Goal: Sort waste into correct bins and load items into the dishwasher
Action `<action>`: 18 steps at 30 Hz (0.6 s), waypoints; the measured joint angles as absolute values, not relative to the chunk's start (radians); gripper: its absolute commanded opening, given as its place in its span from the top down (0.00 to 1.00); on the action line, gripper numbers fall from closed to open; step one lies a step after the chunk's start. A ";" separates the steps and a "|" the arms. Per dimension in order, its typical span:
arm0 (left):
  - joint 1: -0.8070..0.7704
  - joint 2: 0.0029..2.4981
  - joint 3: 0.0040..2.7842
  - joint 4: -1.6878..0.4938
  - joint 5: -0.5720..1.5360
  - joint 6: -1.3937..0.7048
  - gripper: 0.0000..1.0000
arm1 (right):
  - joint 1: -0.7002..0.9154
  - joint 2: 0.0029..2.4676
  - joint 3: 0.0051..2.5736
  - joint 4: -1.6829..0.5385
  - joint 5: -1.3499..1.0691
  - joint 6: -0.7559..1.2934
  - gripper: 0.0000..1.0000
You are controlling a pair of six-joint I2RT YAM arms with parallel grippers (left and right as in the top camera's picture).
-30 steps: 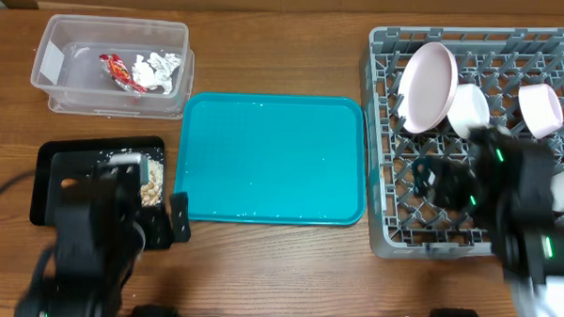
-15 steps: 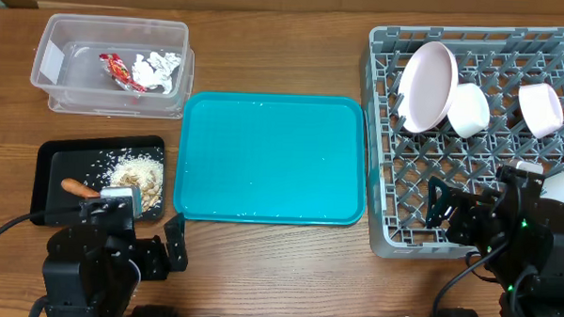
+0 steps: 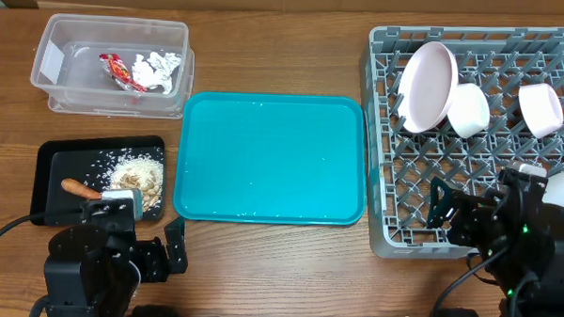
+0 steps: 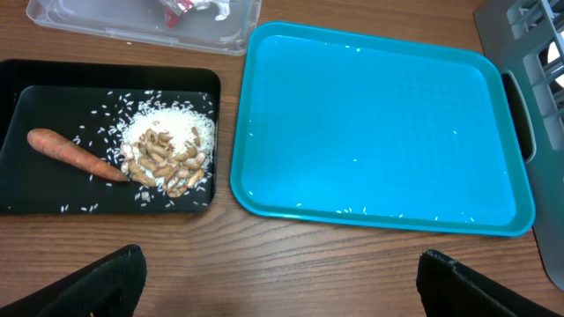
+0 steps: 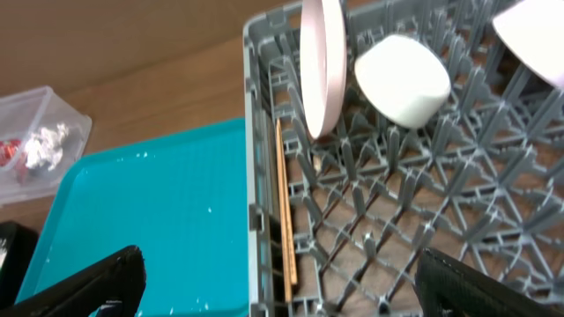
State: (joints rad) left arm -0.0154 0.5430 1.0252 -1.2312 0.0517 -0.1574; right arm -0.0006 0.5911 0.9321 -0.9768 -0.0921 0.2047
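Pincer L [image 4: 282, 291] & pincer R [image 5: 280, 286] barely shifted, open.

My bench [image 3: 267, 45] is brown wood grain; my left gripper [image 4: 286, 289] black; the flat tray [image 3: 271, 158] teal, white-flecked; dish rack [image 3: 373, 133] a grey lattice; plate [image 3: 427, 85] pinkish white; bowl [image 3: 469, 109] white; chopsticks [image 5: 284, 211] pale wood; tub [image 3: 110, 101] clear, its label [image 3: 48, 64] white; wrapper [image 3: 119, 70] red; foil [image 3: 158, 69] white-silver; small tray [image 3: 48, 169] black; scraps [image 3: 142, 182] beige among white grains [image 4: 199, 132]; carrot stick [image 3: 77, 187] orange.

Left tool [image 4: 280, 261] and right tool [image 5: 278, 258] gape, empty.
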 measured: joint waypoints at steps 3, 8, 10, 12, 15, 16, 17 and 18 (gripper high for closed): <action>-0.015 0.543 1.025 -1.233 0.051 -0.158 0.00 | 0.000 0.531 0.846 -0.869 -0.086 0.181 0.00; -0.015 0.543 1.025 -1.234 0.049 -0.158 0.00 | 0.013 0.364 0.600 -0.625 -0.079 0.144 0.00; -0.015 0.543 1.023 -1.234 0.049 -0.157 0.00 | 0.040 0.272 0.487 -0.525 -0.077 0.126 0.00; -0.015 0.543 1.023 -1.234 0.049 -0.158 0.00 | 0.059 0.201 0.396 -0.436 -0.075 0.119 0.00; -0.015 0.543 1.023 -1.234 0.049 -0.157 0.00 | 0.068 0.101 0.278 -0.323 -0.073 0.109 0.00; -0.015 0.543 1.023 -1.234 0.049 -0.158 0.00 | 0.068 0.067 0.243 -0.294 -0.072 0.107 0.00; -0.015 0.543 1.023 -1.234 0.049 -0.157 0.00 | 0.068 0.047 0.217 -0.267 -0.070 0.105 0.00; -0.015 0.543 1.023 -1.234 0.049 -0.158 0.00 | 0.068 0.031 0.191 -0.229 -0.068 0.104 0.00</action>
